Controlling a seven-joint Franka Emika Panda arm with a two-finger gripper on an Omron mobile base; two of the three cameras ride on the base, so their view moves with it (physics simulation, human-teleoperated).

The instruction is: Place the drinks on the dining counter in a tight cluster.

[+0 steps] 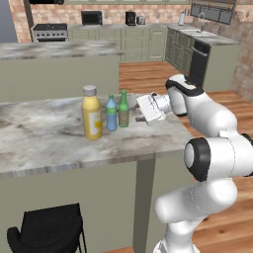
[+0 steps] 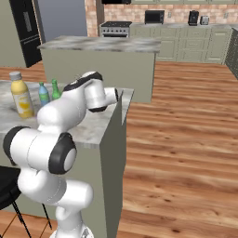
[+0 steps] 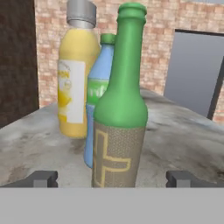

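With jaws spread wide and gripping nothing, gripper (image 3: 112, 178) level just at 3 o'clock of green glass bottle (image 1: 123, 109), blue bottle (image 1: 111, 113) and yellow bottle (image 1: 91, 113) clustered upright on dining counter (image 1: 44, 136).

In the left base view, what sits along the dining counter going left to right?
Yellow bottle → blue bottle → green glass bottle → gripper, fingers open beside the green one.

Glossy green glass bottle (image 3: 120, 109), veined marble dining counter (image 1: 44, 138), wooden floor (image 2: 186, 139)
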